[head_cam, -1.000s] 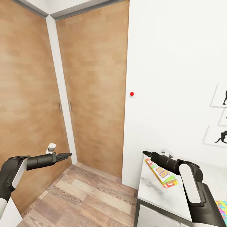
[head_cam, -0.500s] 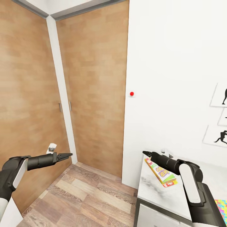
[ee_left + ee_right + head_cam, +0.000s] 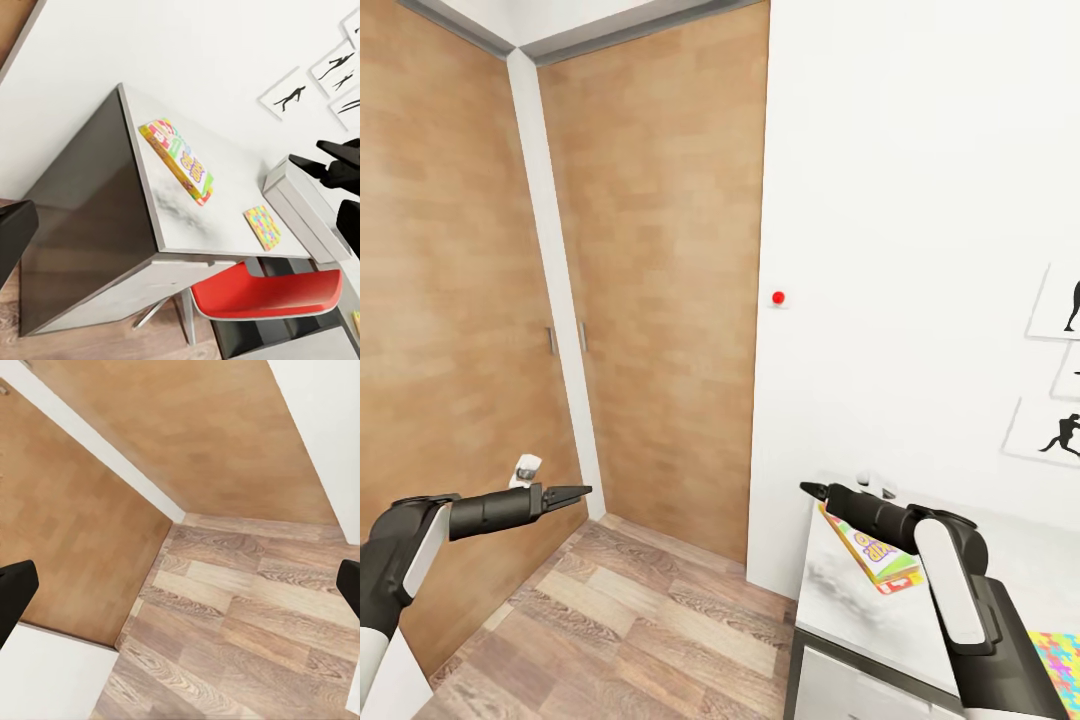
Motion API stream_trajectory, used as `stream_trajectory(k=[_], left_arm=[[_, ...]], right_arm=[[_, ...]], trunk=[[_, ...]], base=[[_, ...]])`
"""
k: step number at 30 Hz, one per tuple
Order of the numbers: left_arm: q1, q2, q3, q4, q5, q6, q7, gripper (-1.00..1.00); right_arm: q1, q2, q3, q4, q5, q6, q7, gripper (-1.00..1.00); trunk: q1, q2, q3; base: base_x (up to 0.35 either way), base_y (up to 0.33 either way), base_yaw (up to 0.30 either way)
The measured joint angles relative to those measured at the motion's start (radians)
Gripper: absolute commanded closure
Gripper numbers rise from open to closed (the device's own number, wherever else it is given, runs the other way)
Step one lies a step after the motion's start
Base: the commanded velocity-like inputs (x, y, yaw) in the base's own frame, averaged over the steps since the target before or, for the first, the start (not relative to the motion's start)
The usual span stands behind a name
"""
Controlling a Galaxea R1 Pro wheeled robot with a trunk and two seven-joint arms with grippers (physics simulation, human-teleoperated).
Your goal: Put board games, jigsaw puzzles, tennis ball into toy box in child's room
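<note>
Little looks done: the flat yellow-red-green cartoon game box (image 3: 878,555) and multicoloured jigsaw board (image 3: 263,226) lie on the light grey desk (image 3: 840,600) at four o'clock, beside the grey toy box (image 3: 300,206), both grippers' jaws apart, empty.

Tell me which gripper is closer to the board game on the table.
Right. The right gripper hangs in the air short of the board game on the table; the left gripper is far off over the floor.
</note>
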Motion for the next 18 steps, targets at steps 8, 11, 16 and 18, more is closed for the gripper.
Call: stream_trajectory(k=[8, 11, 16, 18], left_arm=[[0.000, -0.001, 0.000, -0.001, 0.001, -0.001, 0.000, -1.00], [0.000, -0.001, 0.000, -0.001, 0.000, -0.001, 0.000, -1.00], [0.000, -0.001, 0.000, -0.001, 0.000, -0.001, -0.001, -1.00], [0.000, -0.001, 0.000, -0.001, 0.001, -0.001, -0.001, -1.00]], right_arm=[[0.000, 0.000, 0.010, 0.000, 0.001, 0.000, 0.000, -1.00], [0.000, 0.000, 0.011, 0.000, 0.001, -0.001, 0.000, -1.00], [0.000, 0.000, 0.012, 0.000, 0.001, 0.000, 0.000, -1.00], [0.000, 0.000, 0.012, 0.000, 0.001, 0.000, 0.000, -1.00]], trunk=[[0.000, 0.000, 0.000], [0.000, 0.000, 0.000], [0.000, 0.000, 0.000], [0.000, 0.000, 0.000]], base=[[-0.011, -0.001, 0.000], [-0.089, -0.033, 0.000], [-0.143, -0.127, 0.000], [-0.124, -0.214, 0.000]])
